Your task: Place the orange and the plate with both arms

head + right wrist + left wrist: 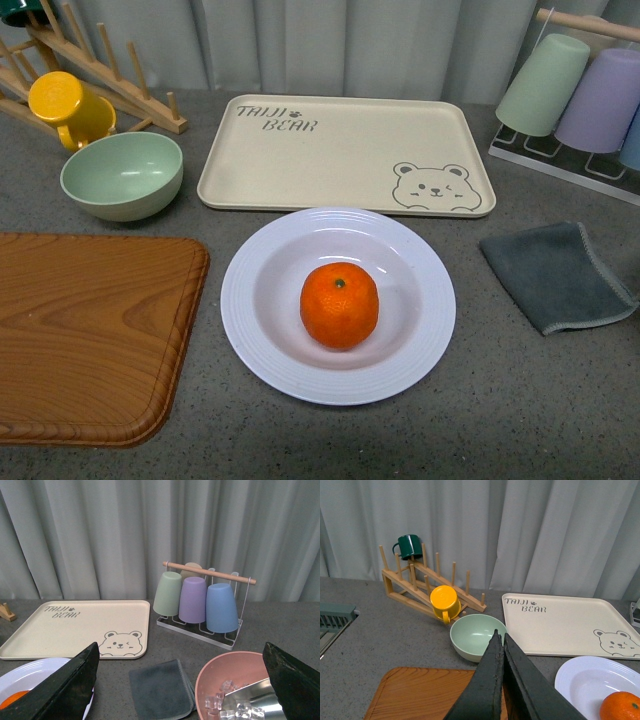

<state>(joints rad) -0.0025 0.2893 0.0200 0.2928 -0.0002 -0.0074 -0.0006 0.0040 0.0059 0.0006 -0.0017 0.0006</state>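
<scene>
The orange [339,305] sits in the well of the white plate [250,330], stem dot up, near the middle of the tabletop [500,430]. The plate's far rim comes right up to the near edge of the beige bear tray [340,150]; whether they touch cannot be told. On the left, a narrow strip of bare surface separates the plate from the rounded corner of the wooden board [90,335]. On the right, a slightly wider gap lies before the folded grey cloth [558,275]. The widest open room is the band nearest the robot.

The pale green bowl [122,175] stands beyond the board, just beside a yellow mug [68,105] hung on the wooden rack [110,75]. A wire stand of upturned cups [560,90] fills the far right corner. A pink bowl [220,672] holding ice shows only in the right wrist view.

The left end effector [500,636] has its fingers pressed together, holding nothing. The right end effector [180,650] is spread wide.

The tabletop is speckled grey, and a pleated grey curtain [350,40] closes off the back.
</scene>
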